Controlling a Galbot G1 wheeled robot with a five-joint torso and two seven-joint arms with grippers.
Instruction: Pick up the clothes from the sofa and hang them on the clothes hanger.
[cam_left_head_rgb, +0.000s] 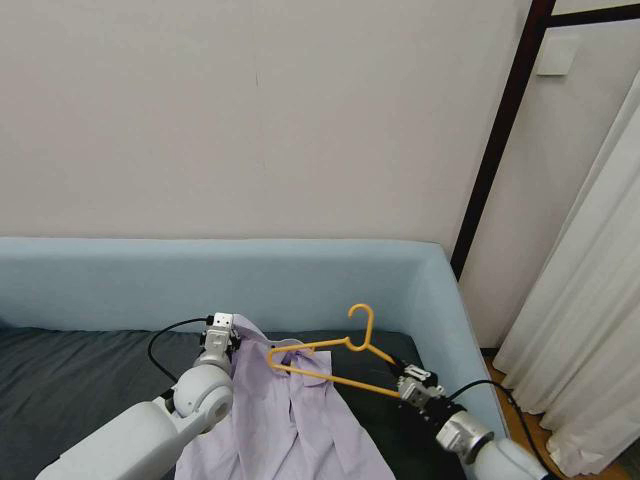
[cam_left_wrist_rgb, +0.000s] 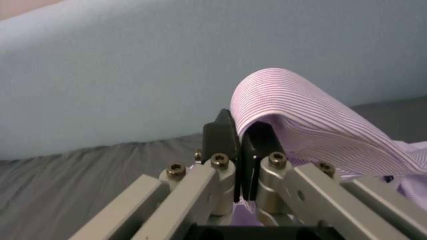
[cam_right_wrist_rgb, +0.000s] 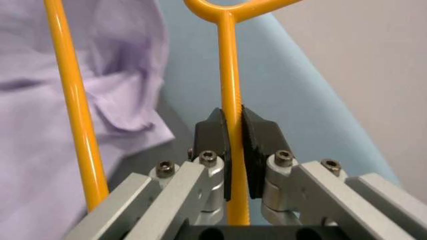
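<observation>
left hand (cam_left_wrist_rgb: 239, 136) pinches the shirt (cam_left_head_rgb: 295, 420) up off the sofa (cam_left_head_rgb: 300, 280), probably so the right hand (cam_right_wrist_rgb: 233, 131), clamped on the hanger (cam_left_head_rgb: 335, 378), can thread it in.

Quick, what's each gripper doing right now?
Left gripper: closed, pinching the lilac striped cloth shirt.
Right gripper: closed on the yellow wire clothes hanger.
</observation>
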